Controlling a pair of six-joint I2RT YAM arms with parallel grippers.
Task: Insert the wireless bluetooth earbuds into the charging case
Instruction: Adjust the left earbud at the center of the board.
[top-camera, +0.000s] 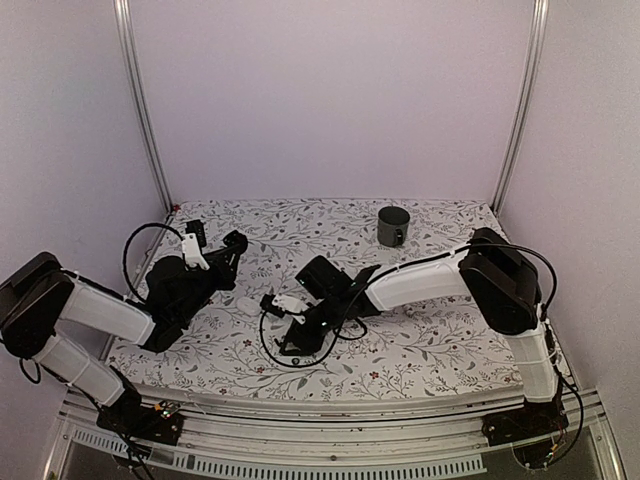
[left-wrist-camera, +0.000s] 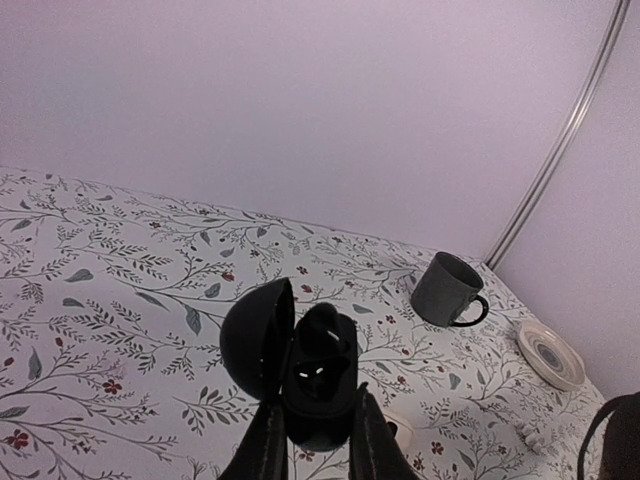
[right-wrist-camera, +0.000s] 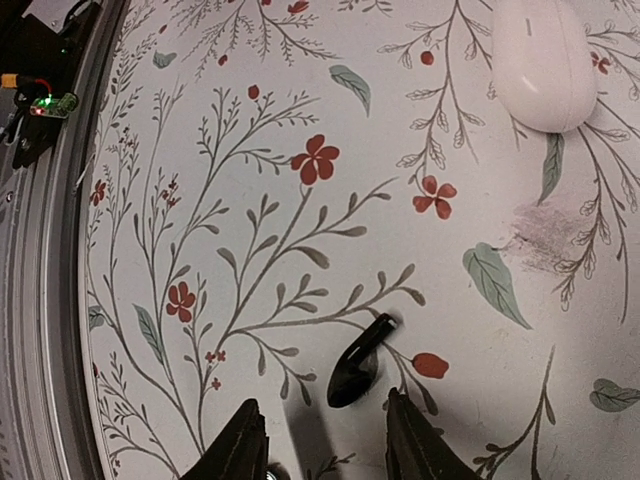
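My left gripper (left-wrist-camera: 318, 405) is shut on the black charging case (left-wrist-camera: 320, 380) and holds it above the table. Its lid (left-wrist-camera: 255, 340) stands open to the left. A dark earbud-like nub (left-wrist-camera: 325, 325) sits in the far slot. The near slot shows two bright contacts. In the top view the left gripper (top-camera: 230, 247) is at the left of the table. My right gripper (right-wrist-camera: 322, 405) is open and low over the cloth. A black earbud (right-wrist-camera: 358, 365) lies on the table just beyond its fingertips (right-wrist-camera: 398, 415), between their lines. In the top view the right gripper (top-camera: 295, 342) is near the table's middle front.
A grey mug (top-camera: 393, 226) stands at the back right and also shows in the left wrist view (left-wrist-camera: 448, 290). A white saucer (left-wrist-camera: 548, 353) and a small white piece (left-wrist-camera: 398, 428) lie to its right in that view. A white oval object (right-wrist-camera: 545, 65) lies beyond the earbud. The table's front rail (right-wrist-camera: 40, 110) is to the left in the right wrist view.
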